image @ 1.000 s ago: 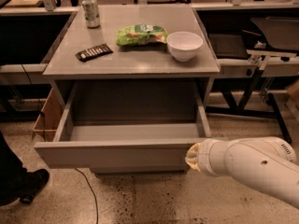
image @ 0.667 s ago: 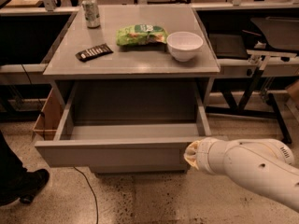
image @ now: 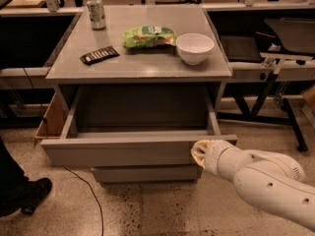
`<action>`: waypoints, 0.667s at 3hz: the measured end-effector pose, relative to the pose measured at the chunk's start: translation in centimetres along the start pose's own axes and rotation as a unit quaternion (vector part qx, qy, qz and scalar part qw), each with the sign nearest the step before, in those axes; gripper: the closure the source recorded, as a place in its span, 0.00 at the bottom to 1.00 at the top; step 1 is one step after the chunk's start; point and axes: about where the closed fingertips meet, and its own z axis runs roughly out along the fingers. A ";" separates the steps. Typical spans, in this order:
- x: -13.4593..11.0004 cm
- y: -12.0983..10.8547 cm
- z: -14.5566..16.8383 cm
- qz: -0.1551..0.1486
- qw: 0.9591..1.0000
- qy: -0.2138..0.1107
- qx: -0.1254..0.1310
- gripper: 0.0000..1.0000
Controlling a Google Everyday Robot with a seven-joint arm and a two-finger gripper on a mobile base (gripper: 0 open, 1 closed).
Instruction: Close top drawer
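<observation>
The top drawer point(image: 118, 151) is a wide grey drawer, pulled far out of the grey cabinet, its shallow box open and bare inside. Its flat front panel faces me. My white arm comes in from the lower right. The gripper point(image: 198, 151) is at the right end of the drawer's front panel, touching or nearly touching it. The fingers show at the arm's tip.
On the cabinet top point(image: 74, 65) stand a can point(image: 96, 12), a dark flat packet point(image: 99, 55), a green chip bag point(image: 149, 36) and a white bowl point(image: 195, 47). A lower drawer front point(image: 142, 173) shows below. A person's shoe point(image: 22, 195) is at left. A cable point(image: 91, 195) runs over the floor.
The arm has shifted slightly left, closer to the drawer's front panel. The drawer looks less far out.
</observation>
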 end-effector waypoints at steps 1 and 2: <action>0.0 -1.0 0.8 0.005 0.999 -0.015 0.030 1.00; -0.3 -0.7 3.4 0.009 0.999 -0.021 0.041 1.00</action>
